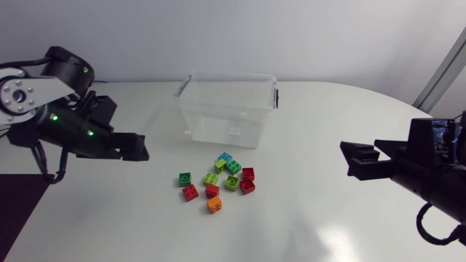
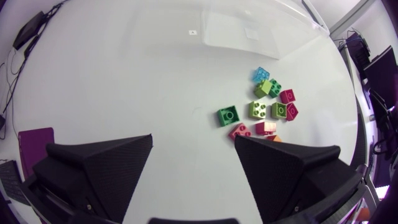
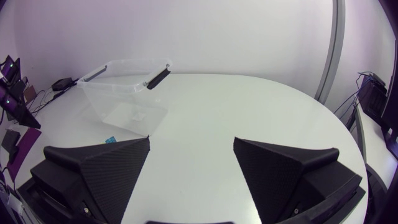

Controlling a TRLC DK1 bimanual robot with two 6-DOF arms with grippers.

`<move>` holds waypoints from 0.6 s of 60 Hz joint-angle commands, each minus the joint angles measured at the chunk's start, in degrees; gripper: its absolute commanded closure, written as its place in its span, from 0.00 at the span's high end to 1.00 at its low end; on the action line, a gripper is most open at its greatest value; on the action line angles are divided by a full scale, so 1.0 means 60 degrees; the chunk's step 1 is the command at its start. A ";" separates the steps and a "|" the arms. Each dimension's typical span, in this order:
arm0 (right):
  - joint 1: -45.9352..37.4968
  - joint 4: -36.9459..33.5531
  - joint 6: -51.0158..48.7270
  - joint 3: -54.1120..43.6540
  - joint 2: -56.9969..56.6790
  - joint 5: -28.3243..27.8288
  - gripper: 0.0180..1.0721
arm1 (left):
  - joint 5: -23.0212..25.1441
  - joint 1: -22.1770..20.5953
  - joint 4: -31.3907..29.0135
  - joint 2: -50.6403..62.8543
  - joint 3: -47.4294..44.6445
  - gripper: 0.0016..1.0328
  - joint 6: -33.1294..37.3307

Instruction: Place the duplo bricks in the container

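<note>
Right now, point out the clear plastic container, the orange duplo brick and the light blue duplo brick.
clear plastic container (image 1: 218,122): head view, on its front wall.
orange duplo brick (image 1: 214,205): head view, on its studded top.
light blue duplo brick (image 1: 225,157): head view, on its top face.

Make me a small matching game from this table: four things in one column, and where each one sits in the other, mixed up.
Things
1. container
2. orange brick
3. blue brick
4. dark green brick

Places
A. pile's edge farthest from the container
B. pile's edge toward the left arm
C. standing apart from the pile, no bricks inside
D. pile's edge nearest the container

Pairs: 1-C, 2-A, 3-D, 4-B
</note>
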 commanded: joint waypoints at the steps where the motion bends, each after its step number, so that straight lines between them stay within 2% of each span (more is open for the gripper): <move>1: 0.0566 -0.0244 0.0296 0.0230 0.0151 0.0298 0.93 | 0.0195 -0.0410 -0.0377 0.1002 0.0901 0.89 -0.0451; 5: 0.0947 -0.0273 0.0399 0.0245 0.0341 0.0430 0.93 | 0.0195 -0.0849 -0.0861 0.1955 0.1546 0.89 -0.0730; 12: 0.1079 -0.0053 0.0633 0.0259 0.0839 0.0547 0.93 | 0.0107 -0.1450 -0.0978 0.3083 0.2117 0.88 -0.1228; 21: 0.1313 0.0240 0.0809 0.0303 0.1293 0.0620 0.93 | -0.0553 -0.2241 -0.1066 0.4328 0.2659 0.88 -0.1711; 36: 0.2134 0.0709 0.1087 0.0450 0.2583 0.0928 0.93 | -0.1095 -0.2519 -0.0875 0.5573 0.3113 0.84 -0.2341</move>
